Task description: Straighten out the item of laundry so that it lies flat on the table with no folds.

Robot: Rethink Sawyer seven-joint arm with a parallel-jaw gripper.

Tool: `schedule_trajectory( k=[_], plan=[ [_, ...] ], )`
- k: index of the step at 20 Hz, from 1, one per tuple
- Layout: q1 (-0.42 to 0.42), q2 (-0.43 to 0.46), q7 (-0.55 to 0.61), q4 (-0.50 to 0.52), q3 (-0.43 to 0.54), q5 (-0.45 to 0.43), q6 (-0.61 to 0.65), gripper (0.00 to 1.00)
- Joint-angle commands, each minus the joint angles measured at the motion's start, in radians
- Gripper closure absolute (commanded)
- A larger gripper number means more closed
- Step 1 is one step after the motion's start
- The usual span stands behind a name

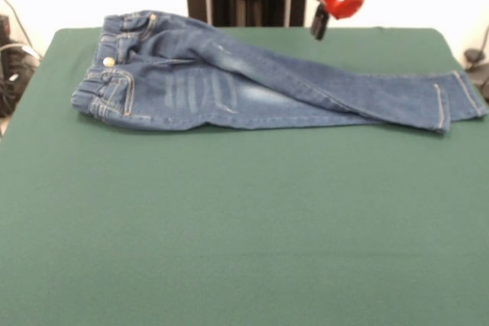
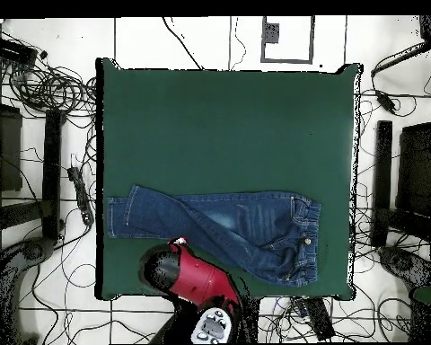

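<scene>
A small pair of blue denim jeans (image 1: 252, 85) lies on the dark green table (image 1: 229, 227), stretched across the upper part of the front view. The waistband with its brass button (image 1: 109, 62) is at the upper left, and the leg cuffs reach the right edge of the table. The two legs are not side by side: one crosses over the other along most of its length, so the garment is partly doubled on itself (the pale faded patches show on the lower leg). No containers are on the table; the jeans are the only thing lying on it.

The red and black gripper (image 1: 319, 27) hangs at the top of the front view, above the far table edge and apart from the denim. It holds nothing; whether its jaws are open or closed I cannot tell from either view.
</scene>
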Motion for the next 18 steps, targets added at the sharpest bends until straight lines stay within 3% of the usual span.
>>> schedule_trajectory(
  k=[1,4,18],
  plan=[
    [-0.108,0.084,0.133,-0.055,0.077,0.031,-0.073,1.0],
    [-0.116,0.106,0.114,-0.085,0.064,0.012,-0.068,1.0],
    [0.009,0.122,0.188,-0.196,-0.05,0.052,0.074,1.0]
  ],
)
